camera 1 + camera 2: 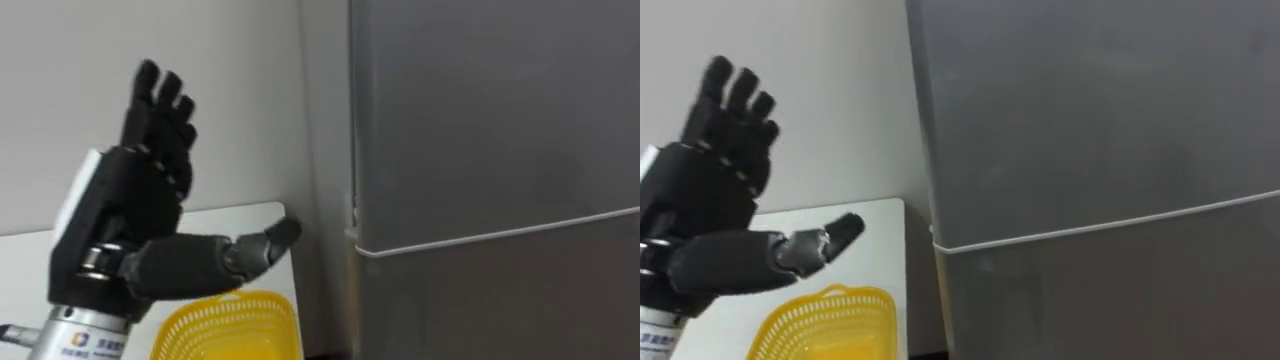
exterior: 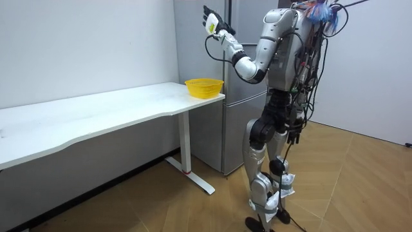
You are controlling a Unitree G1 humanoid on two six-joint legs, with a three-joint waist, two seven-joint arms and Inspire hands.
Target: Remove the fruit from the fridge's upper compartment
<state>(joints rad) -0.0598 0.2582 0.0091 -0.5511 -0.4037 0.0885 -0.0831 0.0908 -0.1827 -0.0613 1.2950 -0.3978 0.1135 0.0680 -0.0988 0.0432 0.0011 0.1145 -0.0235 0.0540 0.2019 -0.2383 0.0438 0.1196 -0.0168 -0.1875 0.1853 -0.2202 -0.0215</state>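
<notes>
**A:** Nearest first?

**B:** Left hand (image 1: 135, 205), raised at the left of the eye views. Wide open: fingers (image 1: 160, 100) straight and pointing up, thumb (image 1: 255, 250) stuck out sideways toward the fridge (image 1: 500, 130). Gripping nothing.

**A:** Touching the fridge?

**B:** No. Clear gap between thumb tip and door edge.

**A:** Below the hand?

**B:** Yellow basket (image 1: 235, 318), mesh-walled, sitting on the white table (image 1: 22, 272) at the end nearest the fridge. Partly cut off by the bottom edge of the head camera's view.

**A:** And beyond?

**B:** Plain pale wall (image 1: 240, 90) behind hand and table. To the right, the grey fridge. Upper door (image 1: 500, 100) shut, flush above the lower door (image 1: 500, 310), with a thin pale seam (image 1: 500, 233) between them. So: upper part of the fridge closed, just right of the open hand. Anything inside hidden by the door.

**A:** From the room camera?

**B:** Standing upright on the wooden floor (image 2: 161, 200), facing the fridge, just past the table end. Left arm bent up, hand level with the upper door, near its edge on the table side. Right hand (image 2: 299, 131) hanging low by the hip on the room view's right; open. Basket at the table corner beside the fridge.
</notes>
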